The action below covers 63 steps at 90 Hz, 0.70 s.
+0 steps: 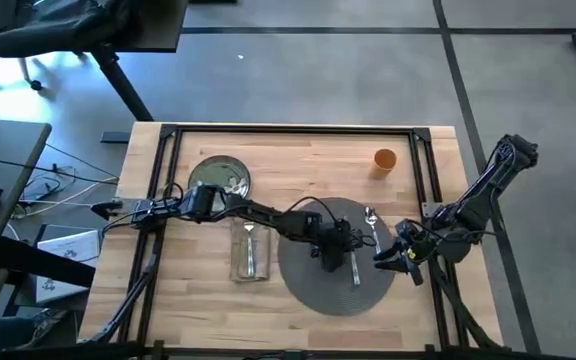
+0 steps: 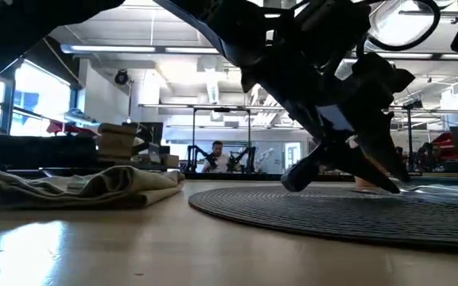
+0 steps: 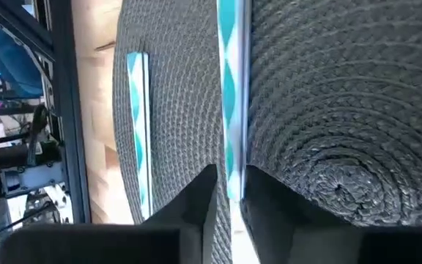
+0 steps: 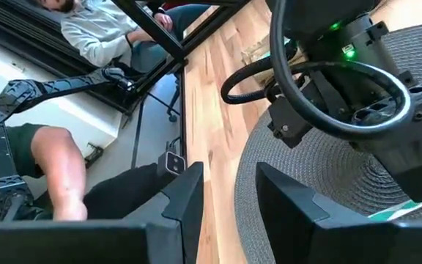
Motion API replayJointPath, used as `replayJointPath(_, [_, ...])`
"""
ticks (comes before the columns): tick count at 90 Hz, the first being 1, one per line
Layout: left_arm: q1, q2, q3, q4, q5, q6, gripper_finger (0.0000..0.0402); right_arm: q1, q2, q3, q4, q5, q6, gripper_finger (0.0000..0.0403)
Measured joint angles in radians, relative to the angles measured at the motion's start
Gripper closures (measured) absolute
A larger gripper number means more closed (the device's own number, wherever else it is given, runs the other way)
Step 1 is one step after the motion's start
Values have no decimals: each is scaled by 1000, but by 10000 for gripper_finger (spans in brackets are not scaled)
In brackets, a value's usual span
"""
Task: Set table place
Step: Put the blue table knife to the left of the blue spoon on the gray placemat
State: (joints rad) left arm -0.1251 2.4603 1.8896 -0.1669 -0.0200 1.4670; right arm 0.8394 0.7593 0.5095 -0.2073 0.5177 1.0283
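Note:
A round grey woven mat point(image 1: 313, 275) lies on the wooden table point(image 1: 298, 150), right of centre. My left gripper point(image 1: 340, 258) stands over the mat, open around a piece of cutlery point(image 3: 231, 88) with a pale, teal-patterned handle. A spoon point(image 1: 371, 225) lies on the mat near its right rim. The beige napkin point(image 1: 250, 250) lies left of the mat with a fork on it. The green plate point(image 1: 220, 177) sits at the far left and the orange cup point(image 1: 384, 160) at the far right. My right gripper point(image 4: 229, 198) hovers open by the mat's right edge. My left gripper has the cutlery piece's handle point(image 3: 232, 180) between its two fingers point(image 3: 200, 202). The fingers come from above, pointing down, one on each long side of the handle. The piece lies flat along the mat.
A thin black rail frame point(image 1: 428, 170) runs around the table top. A person sits beyond the table in the right wrist view point(image 4: 101, 29). Bare wood shows near the table's front left point(image 1: 168, 300).

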Motion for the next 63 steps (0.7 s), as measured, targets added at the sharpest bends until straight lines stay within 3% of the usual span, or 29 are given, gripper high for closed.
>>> replayJointPath(10, [-16,-2,0,9,-59,-25,320,0,0,0,-24,-15,-8,297])
replayJointPath(19, [-36,-21,0,-43,-196,-93,309,-1,0,0,-50,-16,-8,297])
replayJointPath(30, [-57,-107,-1,-195,-281,-321,303,-5,3,0,-95,3,-34,297])
replayJointPath(38, [-61,-190,0,-322,-230,-643,303,-21,27,0,-133,45,-68,297])
replayJointPath(50, [-51,-262,-9,-461,-41,-1131,310,-93,106,0,-180,66,-146,297])
replayJointPath(57, [-51,-270,-38,-474,37,-1316,315,-160,165,0,-199,63,-178,297])
replayJointPath(63, [-57,-265,-86,-464,45,-1406,319,-230,214,0,-214,32,-198,297])
